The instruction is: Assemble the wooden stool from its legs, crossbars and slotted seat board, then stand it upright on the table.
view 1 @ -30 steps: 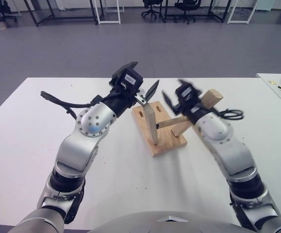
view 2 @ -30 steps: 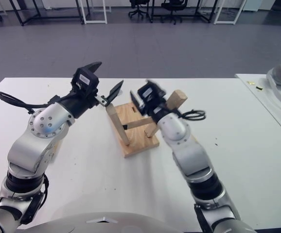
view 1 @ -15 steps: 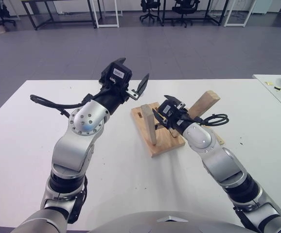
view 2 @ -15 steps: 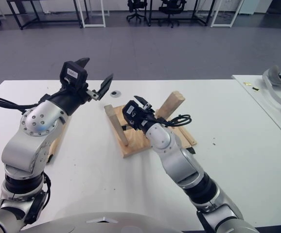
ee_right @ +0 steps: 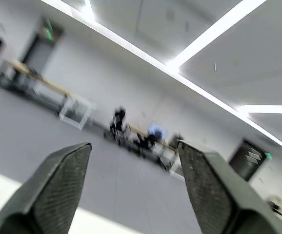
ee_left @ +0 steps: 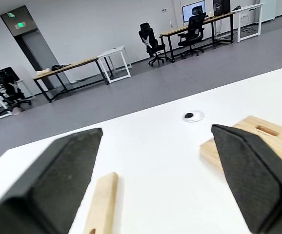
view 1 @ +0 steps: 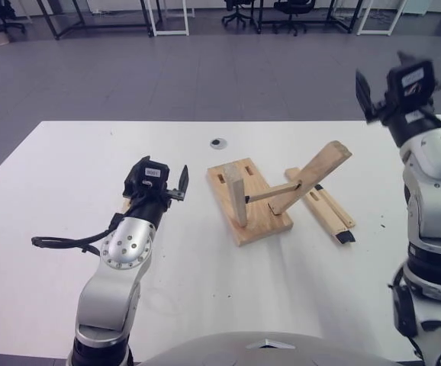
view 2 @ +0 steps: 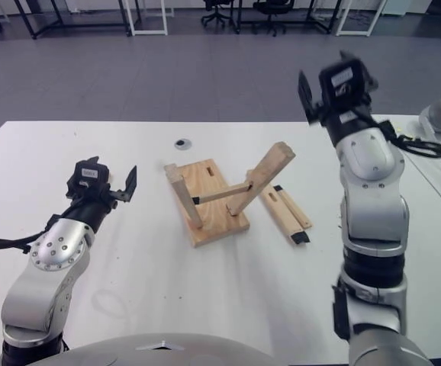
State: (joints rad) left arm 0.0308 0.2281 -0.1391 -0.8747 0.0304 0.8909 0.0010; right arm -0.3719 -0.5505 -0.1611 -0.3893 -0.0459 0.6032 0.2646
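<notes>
Seating legs, I judge: tilted leg (view 1: 312, 177) not square on seat board (view 1: 260, 223). My left gripper (view 1: 161, 185), right gripper (view 1: 397, 90): spread, empty. Next: grasp, straighten.

The slotted seat board (view 1: 266, 219) is pale honey wood with fine straight grain, its slots showing as dark dashes; the upright leg (view 1: 236, 194), the tilted leg (view 1: 317, 172) and the thin crossbar (view 1: 271, 194) are the same light tan; the loose wooden pieces (view 1: 329, 207) match, one tipped in black; the table (view 1: 60, 168) is plain white, with a small dark grommet (view 1: 219, 142); the left gripper (ee_left: 155, 134) and right gripper (ee_right: 133, 145) are matt black, each with a white label; the floor (view 1: 205, 69) is grey.
</notes>
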